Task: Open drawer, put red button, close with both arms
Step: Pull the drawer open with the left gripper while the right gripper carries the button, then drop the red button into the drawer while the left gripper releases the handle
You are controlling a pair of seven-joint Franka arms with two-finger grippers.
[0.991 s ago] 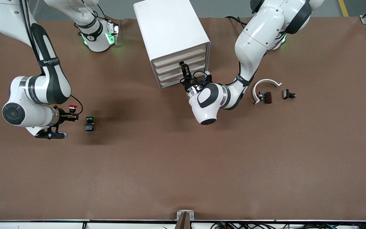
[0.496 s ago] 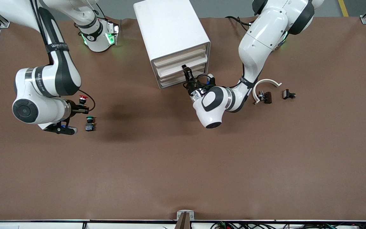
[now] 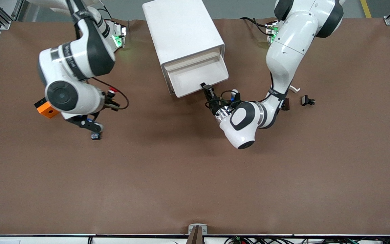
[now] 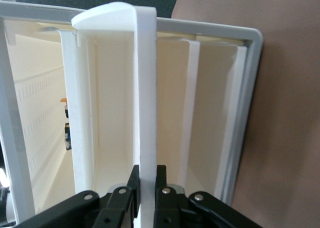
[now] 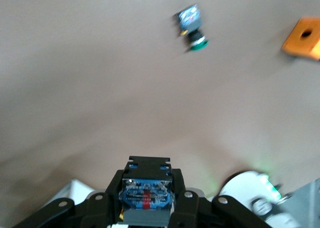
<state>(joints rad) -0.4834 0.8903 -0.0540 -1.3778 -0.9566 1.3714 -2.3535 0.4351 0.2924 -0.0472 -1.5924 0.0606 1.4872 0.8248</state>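
Observation:
The white cabinet [image 3: 181, 30] stands at the table's robot edge. One drawer [image 3: 196, 75] is drawn out toward the front camera, and its inside shows empty. My left gripper [image 3: 206, 87] is shut on the drawer's front wall; in the left wrist view the black fingers [image 4: 133, 180] pinch that white wall [image 4: 146, 88]. My right gripper [image 3: 111, 97] is shut on the red button [image 3: 112, 90] and holds it above the table, toward the right arm's end from the cabinet. In the right wrist view the button's blue-black body [image 5: 147, 195] sits between the gripper's [image 5: 148, 180] fingers.
The green-capped button [image 5: 192, 28] lies on the table under the right arm, mostly hidden in the front view [image 3: 95, 136]. An orange cube [image 3: 47, 109] lies beside that arm. A dark clip [image 3: 307, 100] and a partly hidden white curved piece [image 3: 295, 88] lie toward the left arm's end.
My left gripper has pulled the drawer out toward the front camera. My right arm has lifted the red button and moved toward the cabinet, uncovering the orange cube.

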